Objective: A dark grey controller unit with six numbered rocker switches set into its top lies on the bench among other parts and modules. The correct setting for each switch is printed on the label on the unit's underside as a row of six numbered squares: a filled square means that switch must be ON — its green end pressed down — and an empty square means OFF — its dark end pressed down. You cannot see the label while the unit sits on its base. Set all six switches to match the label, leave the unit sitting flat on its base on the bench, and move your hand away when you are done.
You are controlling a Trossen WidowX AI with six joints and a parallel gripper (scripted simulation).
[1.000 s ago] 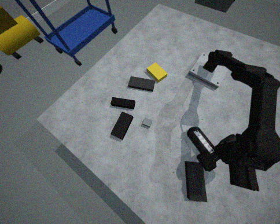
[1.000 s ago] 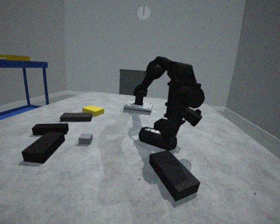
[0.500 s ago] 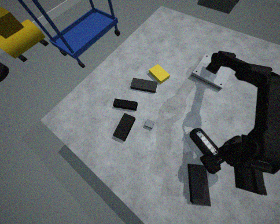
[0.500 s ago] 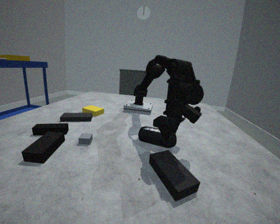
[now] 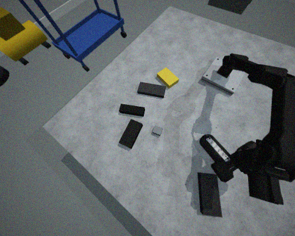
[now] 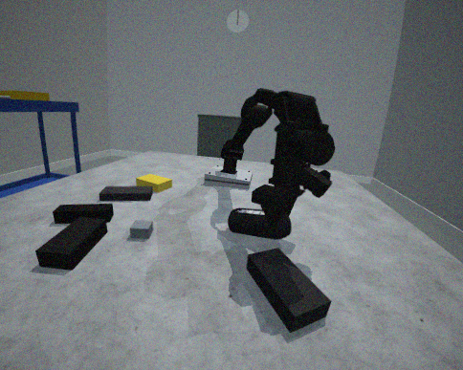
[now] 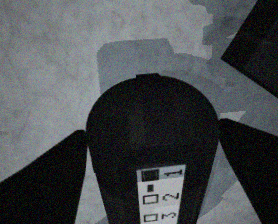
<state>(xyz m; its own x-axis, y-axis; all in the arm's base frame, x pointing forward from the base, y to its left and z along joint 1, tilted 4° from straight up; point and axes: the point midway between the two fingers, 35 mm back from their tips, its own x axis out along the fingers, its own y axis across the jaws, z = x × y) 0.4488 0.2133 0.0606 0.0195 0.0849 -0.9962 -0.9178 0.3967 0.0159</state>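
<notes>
The dark controller unit (image 5: 206,141) (image 6: 254,225) (image 7: 150,120) has a rounded end and is held above the bench with its underside up. My gripper (image 7: 153,132) is shut on it, one finger against each side. The white label (image 5: 218,149) (image 6: 251,211) (image 7: 161,192) shows on the underside. In the wrist view, square 1 is filled and squares 2 and 3 are empty, with a small dark mark between 1 and 2. The other squares are outside that view, and too small to read in the top and exterior views. The switches face down and are hidden.
A dark block (image 5: 210,194) (image 6: 288,287) lies near the held unit. Three dark blocks, a yellow block (image 5: 167,77) (image 6: 154,183) and a small grey block (image 5: 156,131) (image 6: 142,228) lie across the bench. A white plate (image 5: 217,82) (image 6: 229,179) is under the arm's far part.
</notes>
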